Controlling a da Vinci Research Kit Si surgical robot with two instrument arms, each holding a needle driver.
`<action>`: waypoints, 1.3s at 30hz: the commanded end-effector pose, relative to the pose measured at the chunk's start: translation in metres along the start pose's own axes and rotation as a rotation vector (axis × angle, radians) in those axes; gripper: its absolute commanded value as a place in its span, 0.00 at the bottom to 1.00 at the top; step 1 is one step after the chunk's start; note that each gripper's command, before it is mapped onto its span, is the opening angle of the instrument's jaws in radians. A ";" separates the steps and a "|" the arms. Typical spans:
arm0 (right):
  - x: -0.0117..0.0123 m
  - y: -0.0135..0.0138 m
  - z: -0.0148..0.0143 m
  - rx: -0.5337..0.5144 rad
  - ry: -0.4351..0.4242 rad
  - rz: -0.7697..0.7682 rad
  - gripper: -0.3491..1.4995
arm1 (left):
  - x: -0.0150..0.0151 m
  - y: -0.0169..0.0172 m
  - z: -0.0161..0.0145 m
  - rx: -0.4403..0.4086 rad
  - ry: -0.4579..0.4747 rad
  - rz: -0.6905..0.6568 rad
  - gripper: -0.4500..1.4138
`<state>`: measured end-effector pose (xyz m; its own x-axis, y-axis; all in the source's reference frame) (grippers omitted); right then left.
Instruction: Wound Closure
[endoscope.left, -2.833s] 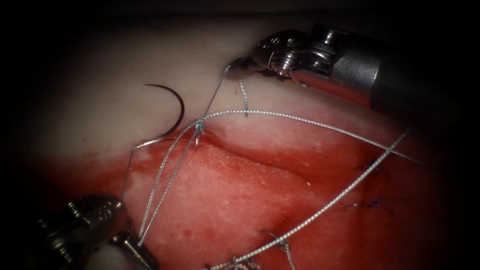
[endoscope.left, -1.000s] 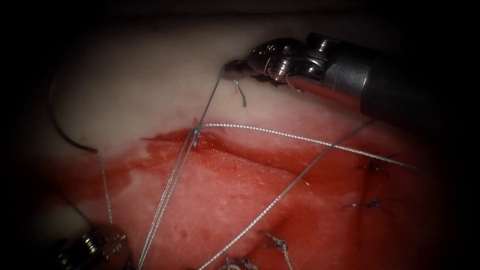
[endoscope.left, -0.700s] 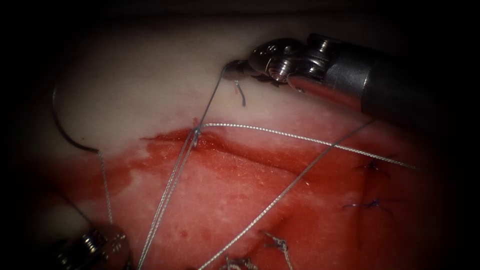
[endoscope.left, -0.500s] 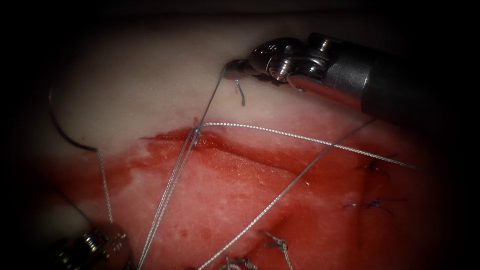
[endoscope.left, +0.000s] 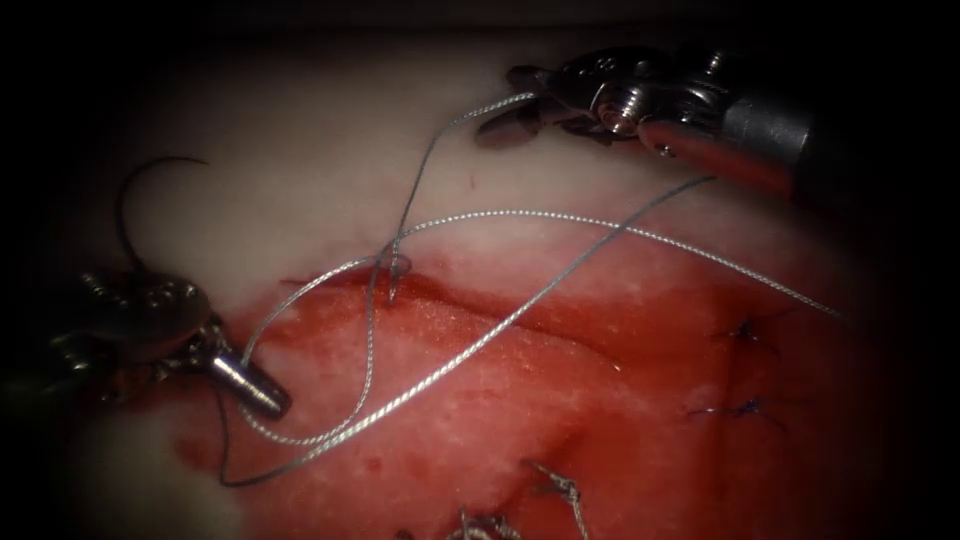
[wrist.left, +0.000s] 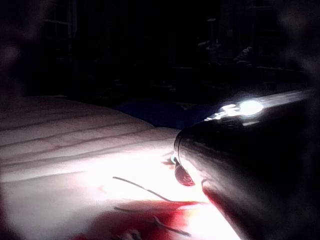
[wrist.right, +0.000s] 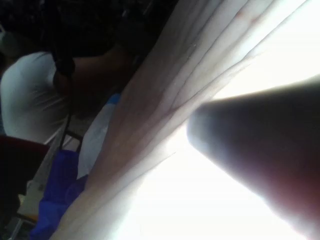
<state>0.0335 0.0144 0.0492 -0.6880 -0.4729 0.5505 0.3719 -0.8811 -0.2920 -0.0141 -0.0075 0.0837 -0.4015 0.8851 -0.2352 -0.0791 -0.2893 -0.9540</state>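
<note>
Thread (endoscope.left: 470, 345) lying slack around knot (endoscope.left: 397, 262); needle (endoscope.left: 140, 185) lying free left of it.
Right tool (endoscope.left: 515, 110) gaping, empty; left tool (endoscope.left: 262, 395) closed, apparently on the thread loop. Risk: loops snagging.

We see endoscope view dim, dark round edges, soft middle light. Tissue (endoscope.left: 330, 130) blurry far back. Left wrist view dark, bright glare spot. Right wrist view washed white.

Dim room, hard light near the work.
Left wrist view: dark background, vague shelving (wrist.left: 235, 55), bright glare spot (wrist.left: 250, 107). Right wrist view: white cloth folds (wrist.right: 165, 115), blue sheet (wrist.right: 60, 195), red chair edge (wrist.right: 20, 150), person in white shirt (wrist.right: 30, 95).
</note>
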 end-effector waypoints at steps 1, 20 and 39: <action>-0.0023 -0.0002 -0.0012 0.012 -0.008 0.016 0.82 | 0.0019 -0.0001 -0.0012 0.038 0.029 0.019 0.00; -0.0038 0.0015 -0.0085 -0.094 -0.165 0.244 0.91 | 0.0093 -0.0011 -0.0075 0.325 0.341 0.529 0.00; -0.0016 0.0038 -0.0106 -0.418 -0.038 0.745 0.79 | 0.0113 -0.0023 -0.0061 0.858 0.221 1.128 0.00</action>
<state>0.0289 0.0102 0.0403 -0.3559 -0.9271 0.1178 0.4543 -0.2818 -0.8451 -0.0131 0.0042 0.0824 -0.4488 0.0471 -0.8924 -0.4062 -0.9003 0.1567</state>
